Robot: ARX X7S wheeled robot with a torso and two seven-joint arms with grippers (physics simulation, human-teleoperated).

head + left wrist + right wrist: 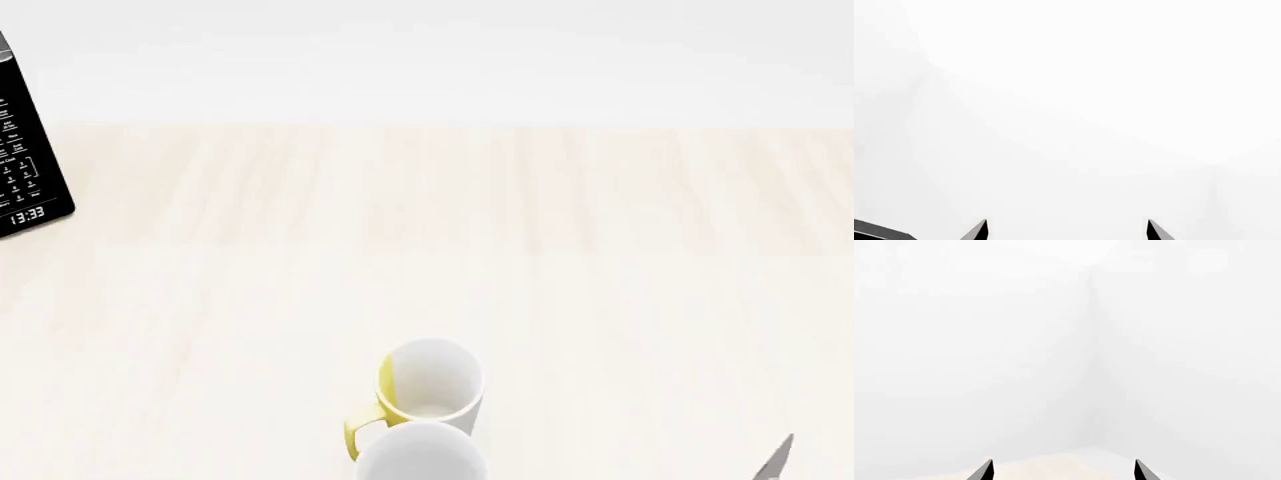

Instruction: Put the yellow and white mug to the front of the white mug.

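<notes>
In the head view the yellow and white mug (430, 385) stands upright on the light wooden tabletop (601, 260), its yellow handle pointing to the near left. The white mug (419, 455) stands directly in front of it, cut off by the frame's lower edge and overlapping its near side. One fingertip (778, 460) of my right gripper pokes in at the lower right, apart from both mugs. My left gripper (1067, 231) is open and empty, facing white walls. My right gripper (1063, 471) is open and empty, with a strip of tabletop beyond. Neither wrist view shows a mug.
A black microwave (20, 150) with a lit clock stands at the table's far left. A white wall runs behind the table's far edge.
</notes>
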